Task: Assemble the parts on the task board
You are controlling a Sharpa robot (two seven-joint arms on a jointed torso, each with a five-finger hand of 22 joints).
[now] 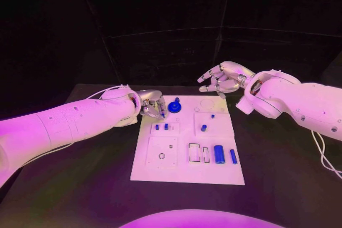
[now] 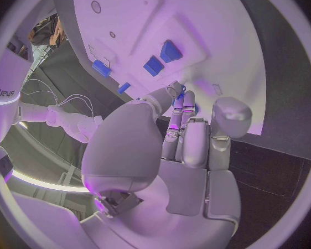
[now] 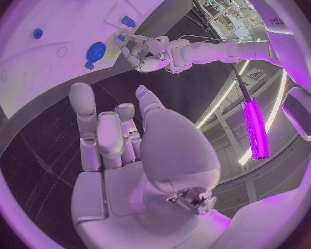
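We are looking first at the board [image 1: 187,173], a flat white plate in the lower middle of the head view, with two smooth blue cylinders [image 1: 219,154] lying at its right. Further up, the left hand [image 1: 148,105] is working at the board's upper left edge, fingertips closed on a small blue peg [image 1: 166,126]; it seems to be gripping it. We are worrying it could knock the round blue knob [image 1: 174,107]. Farthest, the right hand [image 1: 224,77] is hovering open, holding nothing.
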